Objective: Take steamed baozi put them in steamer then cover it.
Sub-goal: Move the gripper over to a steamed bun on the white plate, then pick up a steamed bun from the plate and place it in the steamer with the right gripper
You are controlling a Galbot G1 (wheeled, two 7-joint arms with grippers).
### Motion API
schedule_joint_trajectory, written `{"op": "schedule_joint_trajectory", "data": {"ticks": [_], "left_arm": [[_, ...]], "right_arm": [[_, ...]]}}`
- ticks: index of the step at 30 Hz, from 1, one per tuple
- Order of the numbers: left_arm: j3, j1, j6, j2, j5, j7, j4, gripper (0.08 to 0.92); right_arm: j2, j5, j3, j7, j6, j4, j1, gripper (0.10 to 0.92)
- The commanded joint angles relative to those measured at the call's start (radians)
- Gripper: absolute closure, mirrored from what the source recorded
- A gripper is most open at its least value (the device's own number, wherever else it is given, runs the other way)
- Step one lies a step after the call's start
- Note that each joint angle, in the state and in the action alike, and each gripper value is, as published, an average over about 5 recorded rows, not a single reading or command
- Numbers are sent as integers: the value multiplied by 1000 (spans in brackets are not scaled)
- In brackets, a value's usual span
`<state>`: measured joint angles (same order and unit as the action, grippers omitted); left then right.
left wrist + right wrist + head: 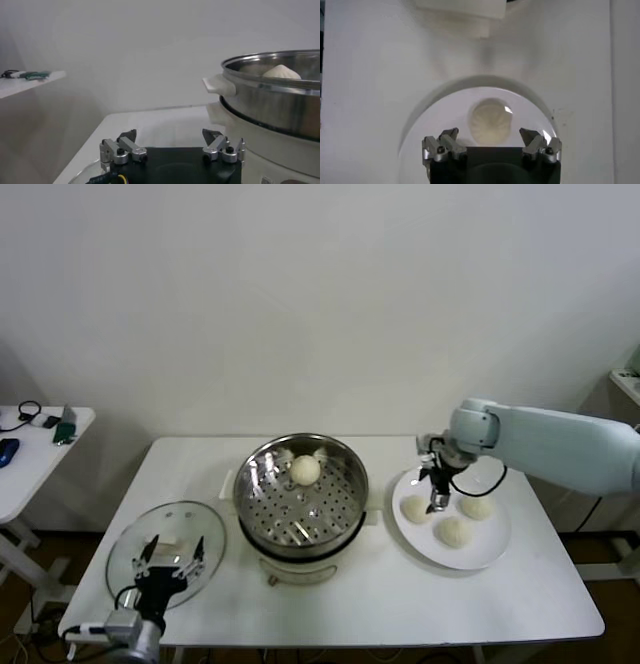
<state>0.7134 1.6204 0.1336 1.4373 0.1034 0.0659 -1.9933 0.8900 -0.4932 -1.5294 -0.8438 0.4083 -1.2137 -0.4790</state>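
The steamer (300, 502), a shiny perforated steel basket on a cream pot base, stands mid-table with one baozi (305, 470) inside; it also shows in the left wrist view (280, 100). Three baozi lie on a white plate (490, 549) to its right: one (414, 508) under my right gripper, one (475, 507) and one (453, 530). My right gripper (437, 502) is open just above the left baozi (491, 120), a finger on either side. The glass cover (165, 546) lies flat at the table's left. My left gripper (170, 569) hovers open over it.
A small white side table (40, 454) with cables and small items stands to the far left. The table's front edge runs close below the cover and the pot. Bare tabletop lies in front of the plate and steamer.
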Motion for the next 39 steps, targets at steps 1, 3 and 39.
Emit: {"op": "schedule_joint_trajectory", "data": {"ticks": [1, 3, 39], "left_arm": [[-1, 3, -3, -1, 2, 0, 4, 177], [-2, 3, -4, -1, 2, -1, 6, 177], [1, -6, -7, -6, 5, -2, 18, 177]], "right_arm": [[32, 46, 47, 7, 5, 98, 95, 203], [37, 49, 50, 6, 2, 110, 102, 203], [77, 82, 114, -103, -93, 216, 101, 329]]}}
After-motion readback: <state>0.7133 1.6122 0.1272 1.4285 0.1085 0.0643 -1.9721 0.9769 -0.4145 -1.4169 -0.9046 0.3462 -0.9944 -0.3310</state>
